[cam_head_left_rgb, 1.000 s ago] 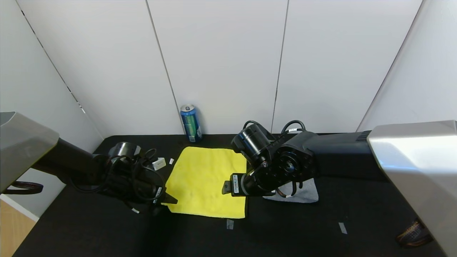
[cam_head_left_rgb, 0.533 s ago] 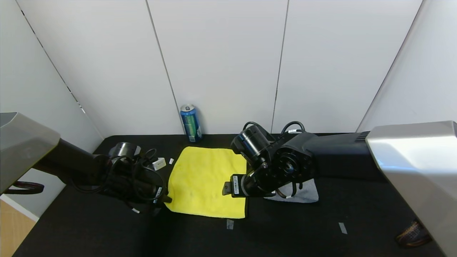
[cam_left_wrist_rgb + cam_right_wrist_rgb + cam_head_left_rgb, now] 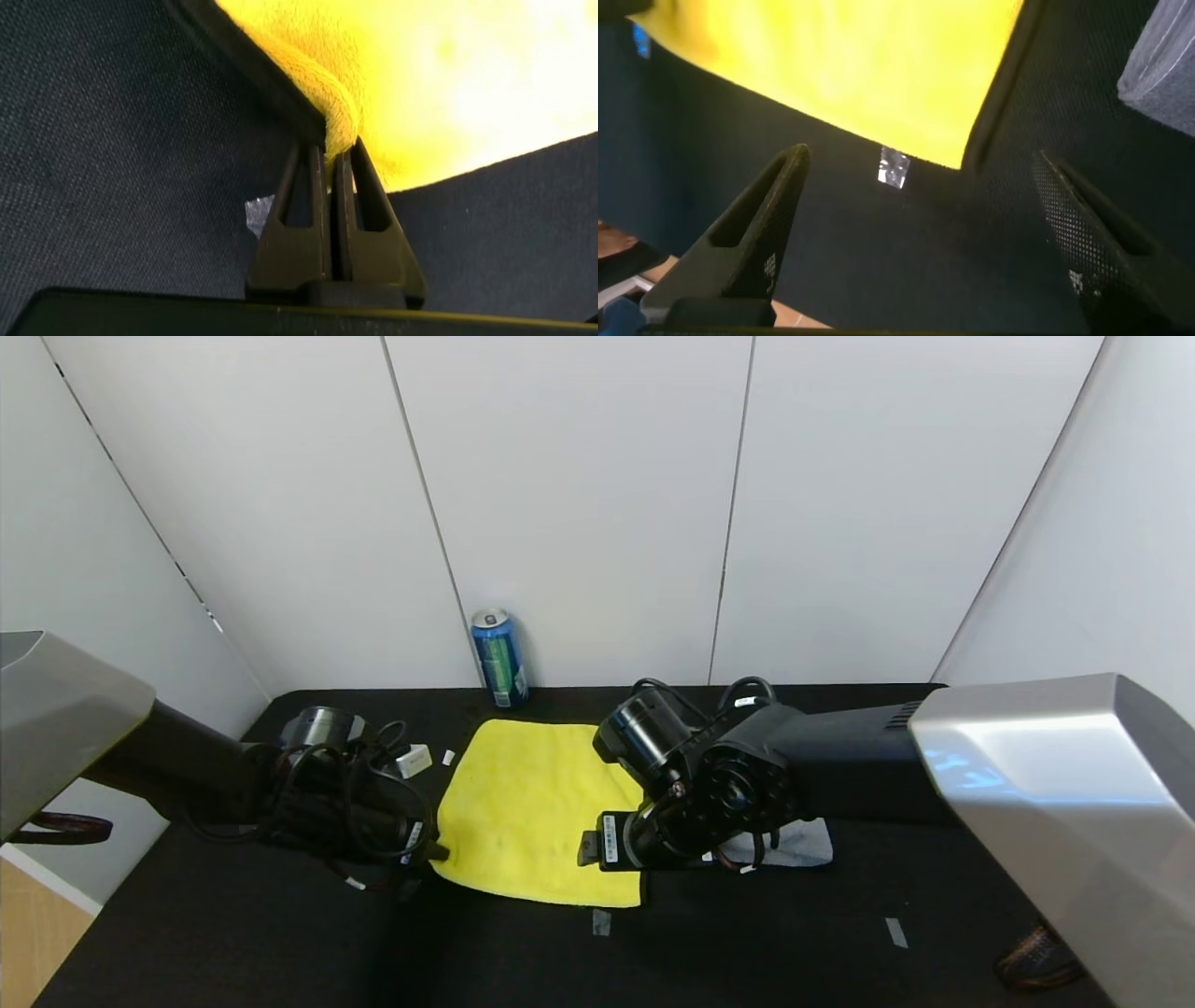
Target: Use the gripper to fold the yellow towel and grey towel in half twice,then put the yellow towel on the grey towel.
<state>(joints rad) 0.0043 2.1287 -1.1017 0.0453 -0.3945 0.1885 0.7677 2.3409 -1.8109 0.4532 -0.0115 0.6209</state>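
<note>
The yellow towel (image 3: 537, 812) lies spread flat on the black table (image 3: 794, 933), between the two pincers. The left gripper (image 3: 431, 852) sits low at the towel's near left corner, its fingers (image 3: 318, 219) pressed together with a fold of yellow pile pinched between their tips; that corner (image 3: 338, 112) is bunched up where they clamp it. The right gripper (image 3: 920, 219) hangs over the towel's near right corner, its two fingers (image 3: 752, 233) spread wide apart and holding nothing; below the gap between them lie the towel's near edge and a small strip of pale tape (image 3: 601, 921) on the table. Just to the outer side of the right gripper, partly hidden under that arm's wrist, lies the grey towel (image 3: 794, 845), folded into a small flat pad, close beside the yellow one. Farther from both pincers, past the towel's far edge, a blue can (image 3: 499, 658) stands upright against the white wall panels (image 3: 579, 504). A small white block (image 3: 414, 762) lies beyond the left gripper, near the towel's far left corner.
</note>
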